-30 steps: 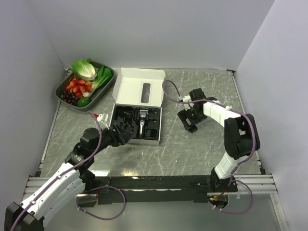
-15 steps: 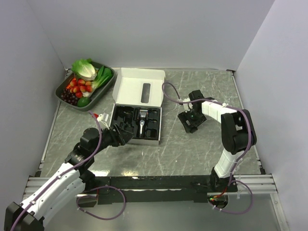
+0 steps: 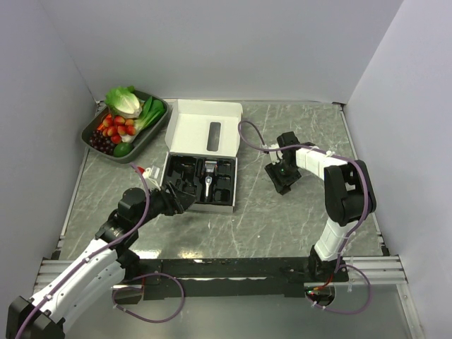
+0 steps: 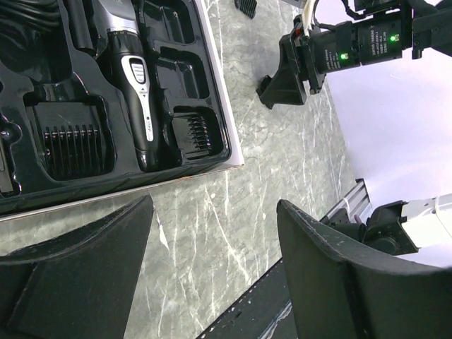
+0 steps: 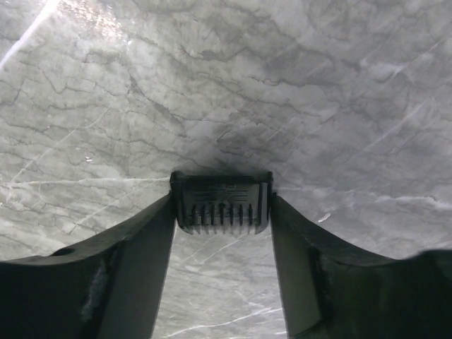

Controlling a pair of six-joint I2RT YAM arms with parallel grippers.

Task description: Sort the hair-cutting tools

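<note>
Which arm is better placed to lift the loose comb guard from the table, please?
The right: the right gripper is closed against both sides of the comb guard on the table, while the left gripper hangs open by the box, well away.

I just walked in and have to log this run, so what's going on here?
Two arms are sorting hair-cutting tools. The right gripper grips a comb guard lying on the table, right of the box. The left gripper hovers open at the box's near edge; the clipper and other guards lie inside it.
</note>
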